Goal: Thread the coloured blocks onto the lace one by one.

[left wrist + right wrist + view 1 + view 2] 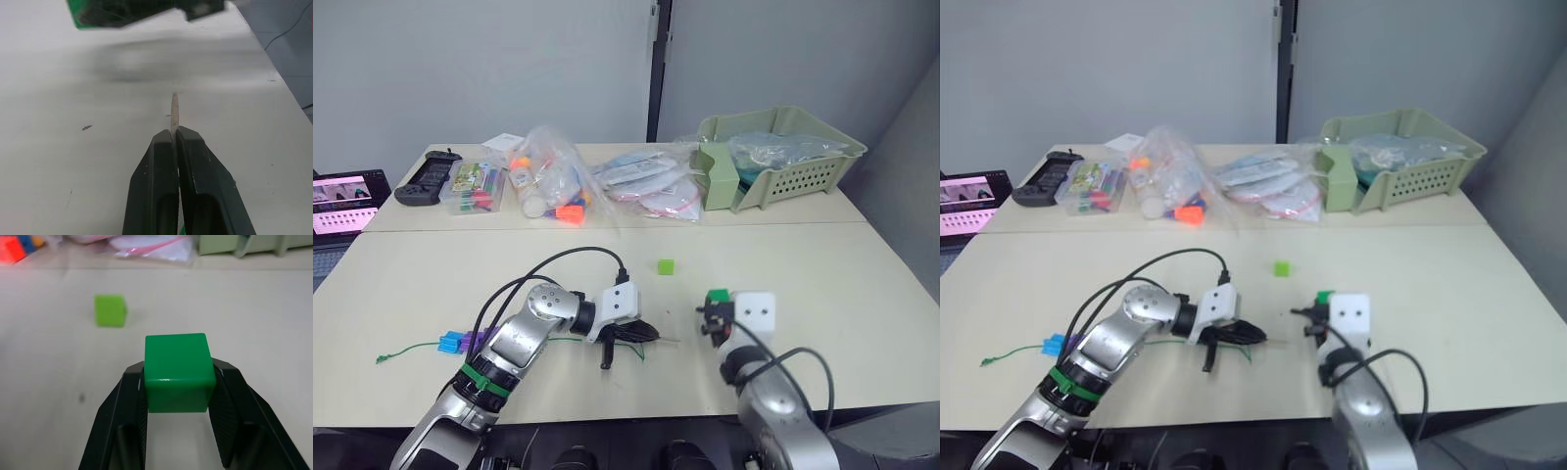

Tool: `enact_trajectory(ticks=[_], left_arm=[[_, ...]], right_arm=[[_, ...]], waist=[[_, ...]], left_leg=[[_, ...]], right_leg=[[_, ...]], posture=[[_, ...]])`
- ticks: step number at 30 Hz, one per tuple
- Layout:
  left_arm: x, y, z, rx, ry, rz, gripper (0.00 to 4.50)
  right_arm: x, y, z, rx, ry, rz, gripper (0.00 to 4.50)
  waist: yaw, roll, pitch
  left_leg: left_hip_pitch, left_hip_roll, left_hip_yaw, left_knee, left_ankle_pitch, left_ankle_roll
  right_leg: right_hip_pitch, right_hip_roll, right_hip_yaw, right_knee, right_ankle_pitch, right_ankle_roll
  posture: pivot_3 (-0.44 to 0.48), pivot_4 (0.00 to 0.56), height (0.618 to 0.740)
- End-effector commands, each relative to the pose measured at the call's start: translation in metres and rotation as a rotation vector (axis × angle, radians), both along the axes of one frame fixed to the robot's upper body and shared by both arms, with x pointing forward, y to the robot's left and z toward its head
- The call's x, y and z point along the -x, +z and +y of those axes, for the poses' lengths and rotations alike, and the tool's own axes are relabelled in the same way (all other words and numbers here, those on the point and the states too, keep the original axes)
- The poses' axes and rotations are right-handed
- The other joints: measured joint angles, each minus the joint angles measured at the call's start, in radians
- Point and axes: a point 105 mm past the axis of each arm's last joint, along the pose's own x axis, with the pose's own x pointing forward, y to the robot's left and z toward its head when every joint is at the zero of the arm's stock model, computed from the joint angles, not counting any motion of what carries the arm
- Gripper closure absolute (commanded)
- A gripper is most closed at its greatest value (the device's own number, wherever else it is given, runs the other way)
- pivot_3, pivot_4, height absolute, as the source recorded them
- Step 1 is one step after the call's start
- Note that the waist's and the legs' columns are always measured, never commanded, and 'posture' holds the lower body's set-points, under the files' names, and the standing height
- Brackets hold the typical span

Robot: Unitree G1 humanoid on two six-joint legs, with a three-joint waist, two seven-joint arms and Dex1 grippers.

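No text, label, brand or number can be read anywhere; the laptop screen (342, 201) shows only pink blurs, illegible.

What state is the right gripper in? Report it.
Shut on the dark green block: right gripper fingers press its two sides, lifted off the table.

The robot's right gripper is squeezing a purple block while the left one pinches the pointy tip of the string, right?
Not quite. The block in the right gripper is dark green, not purple; the right wrist view shows it. The left gripper does pinch the lace's stiff pale tip.
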Motion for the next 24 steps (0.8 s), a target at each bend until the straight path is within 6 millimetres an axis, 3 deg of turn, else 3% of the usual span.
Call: enact_trajectory(ticks=[1,7,14,16,22,24], left_arm=[[0.001,0.009,-0.002,0.021,-0.025,-0.03,4.5],[0.002,0.01,-0.001,0.018,-0.034,-0.028,4.5],[0.002,0.011,0.0,0.014,-0.033,-0.029,4.5],[0.002,0.011,0.0,0.014,-0.032,-0.029,4.5],[0.003,0.01,0.0,0.015,-0.035,-0.022,4.5],[0.003,0.009,0.0,0.015,-0.033,-0.022,4.5]], right_arm=[[0.02,-0.009,0.004,0.001,-0.011,0.045,3.33],[0.03,-0.034,0.003,-0.041,-0.05,0.14,3.33],[0.034,-0.046,0.008,-0.138,-0.066,0.202,3.33],[0.034,-0.042,0.005,-0.147,-0.079,0.181,2.28],[0.038,0.008,-0.001,-0.067,0.052,0.009,0.23],[0.043,0.019,-0.004,-0.015,0.113,-0.012,0.03]], waist=[[0.006,0.0,0.0],[0.033,0.0,0.0],[0.033,0.0,0.0],[0.035,0.0,0.0],[0.035,0.0,-0.001],[0.035,0.0,-0.001]], left_leg=[[0.0,0.0,0.0,0.0,0.0,0.0],[-0.001,0.0,-0.002,-0.002,0.0,-0.001],[-0.002,0.002,-0.005,-0.005,0.0,0.0],[-0.002,0.002,-0.005,-0.005,0.0,0.0],[-0.003,0.001,-0.006,-0.006,0.0,0.0],[-0.004,0.0,-0.006,-0.005,0.0,0.0]], right_leg=[[0.0,0.0,0.0,0.0,0.0,0.0],[-0.001,0.0,-0.003,0.0,-0.002,-0.002],[-0.001,0.001,-0.007,-0.001,-0.003,-0.004],[-0.001,0.002,-0.009,0.0,-0.004,-0.005],[-0.001,0.001,-0.009,-0.001,-0.005,-0.006],[-0.001,-0.001,-0.009,-0.003,-0.005,-0.004]], posture=[[0.0,0.15,0.74],[0.0,0.15,0.74],[0.0,0.15,0.74],[0.0,0.15,0.74],[0.0,0.15,0.74],[0.0,0.15,0.74]])
